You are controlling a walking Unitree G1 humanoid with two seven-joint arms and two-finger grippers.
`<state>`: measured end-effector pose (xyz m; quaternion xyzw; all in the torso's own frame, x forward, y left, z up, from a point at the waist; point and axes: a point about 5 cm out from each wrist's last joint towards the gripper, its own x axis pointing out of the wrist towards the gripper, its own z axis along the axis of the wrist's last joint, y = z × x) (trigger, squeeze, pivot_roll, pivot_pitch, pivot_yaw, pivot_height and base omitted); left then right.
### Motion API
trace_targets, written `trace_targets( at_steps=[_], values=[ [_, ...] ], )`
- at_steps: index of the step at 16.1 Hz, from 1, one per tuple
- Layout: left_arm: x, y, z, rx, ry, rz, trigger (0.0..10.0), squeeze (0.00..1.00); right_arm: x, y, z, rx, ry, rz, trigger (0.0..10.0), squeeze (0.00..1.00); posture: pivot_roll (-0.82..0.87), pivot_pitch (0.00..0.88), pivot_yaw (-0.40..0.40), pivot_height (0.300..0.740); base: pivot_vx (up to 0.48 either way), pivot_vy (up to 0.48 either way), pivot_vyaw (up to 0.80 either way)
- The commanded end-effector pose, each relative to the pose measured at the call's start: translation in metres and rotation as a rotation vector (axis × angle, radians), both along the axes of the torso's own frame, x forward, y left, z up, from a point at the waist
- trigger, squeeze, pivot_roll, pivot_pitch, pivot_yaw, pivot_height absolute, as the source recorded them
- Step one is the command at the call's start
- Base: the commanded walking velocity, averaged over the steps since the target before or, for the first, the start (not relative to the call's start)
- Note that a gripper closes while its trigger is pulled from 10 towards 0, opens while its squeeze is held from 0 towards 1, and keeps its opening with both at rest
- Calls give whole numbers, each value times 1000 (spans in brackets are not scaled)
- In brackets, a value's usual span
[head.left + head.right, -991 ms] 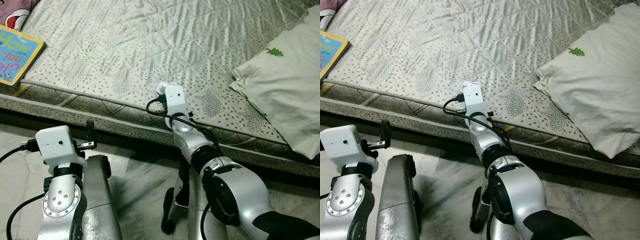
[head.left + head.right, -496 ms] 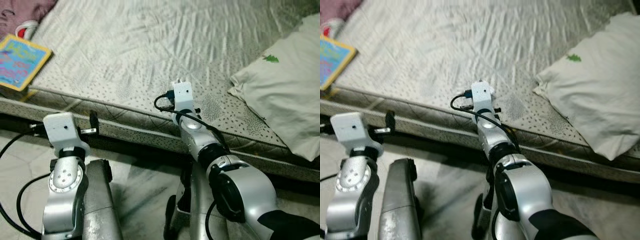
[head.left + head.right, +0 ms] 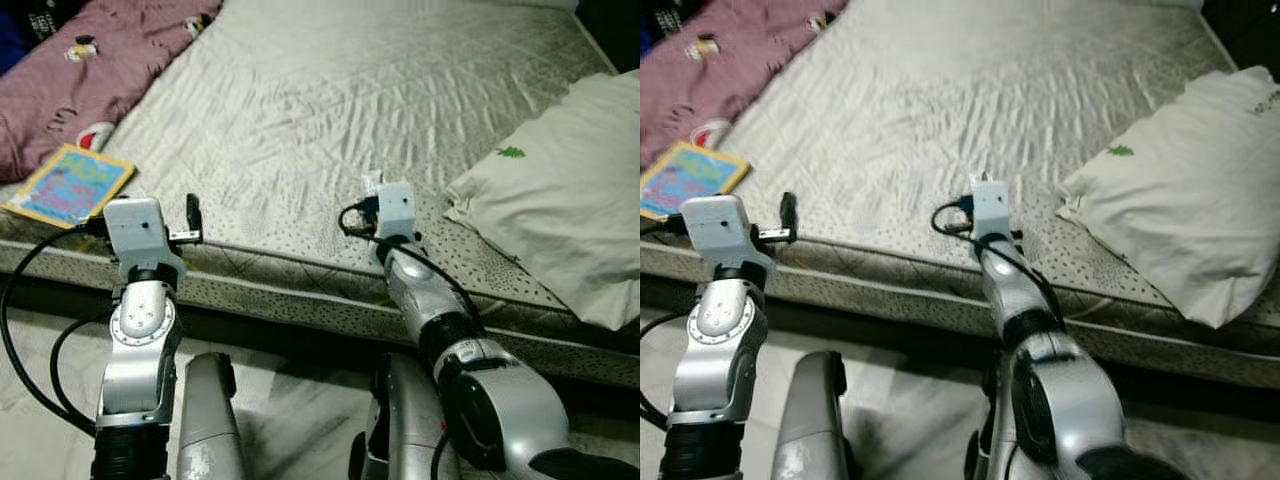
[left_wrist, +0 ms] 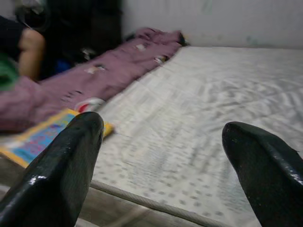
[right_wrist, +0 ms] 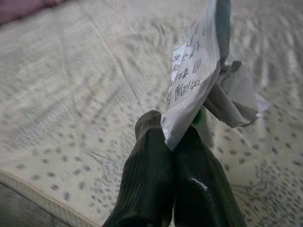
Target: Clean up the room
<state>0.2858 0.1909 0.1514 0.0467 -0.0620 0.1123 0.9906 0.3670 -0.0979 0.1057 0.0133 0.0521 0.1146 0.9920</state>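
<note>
- Since a second ago the head view has tilted up: more of the bed (image 3: 330, 90) shows, with a purple blanket (image 3: 90, 70) now at upper left, and both arms have risen toward the mattress edge.
- The mattress edge crosses mid-frame; a wide stretch of bare sheet lies beyond it, between a picture book (image 3: 70, 186) at left and a pillow (image 3: 560, 215) at right.
- The right gripper (image 5: 176, 137), frame centre over the sheet, is clamped on a crumpled white paper (image 5: 196, 78) (printed text, a green part behind).
- The left gripper (image 4: 163, 137), fingers spread wide, holds nothing near the book.
</note>
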Motion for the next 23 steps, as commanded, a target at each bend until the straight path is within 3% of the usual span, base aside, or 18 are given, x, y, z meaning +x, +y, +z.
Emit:
trace_targets(
  at_steps=[1,4,5,6,10,13,15,16,17,18,19,23],
  values=[
    [-4,6,-5,27,8,27,10000,0,-4,-7,8,20,-86,20,0,0,139,0,-28,534,0,0,0],
    [-8,12,-14,-4,13,35,10000,0,-11,-21,12,14,-167,-8,0,0,103,0,-15,534,0,0,0],
    [-6,10,-17,-8,15,22,10000,0,-16,-28,14,-17,-205,-19,4588,0,77,0,-12,534,0,0,0],
    [-5,8,-16,-19,13,15,10000,0,-18,-32,15,-22,-216,-36,10000,0,65,0,-10,534,0,0,0],
    [1,-3,-14,-60,-16,-19,10000,0,-25,-31,23,-6,-243,-38,10000,0,61,0,-28,534,0,0,0],
    [-4,-5,-18,-79,-10,-32,10000,0,-26,-21,25,9,-233,-36,10000,0,76,0,-31,567,0,0,0],
    [-5,-9,-24,-150,0,-68,10000,0,-27,-16,26,11,-225,-29,10000,0,70,0,-29,591,0,0,0],
    [-4,-11,-21,-170,-17,-69,10000,1000,-27,-15,26,8,-224,-30,10000,0,65,0,-24,601,0,0,0],
    [-3,-12,-19,-172,-26,-71,10000,1000,-26,-16,26,7,-223,-33,10000,0,64,0,-23,610,0,0,0],
    [-3,-14,-20,-163,-24,-84,0,1000,-26,-18,26,3,-216,-41,10000,0,64,0,-24,625,0,0,0],
    [-4,-16,-18,-174,-40,-116,0,0,-26,-19,25,2,-209,-47,10000,0,62,0,-24,634,0,0,0],
    [-3,-21,-12,-179,-79,-150,0,0,-23,-19,26,-6,-201,-48,10000,0,65,0,-34,670,0,0,0]
  ],
)
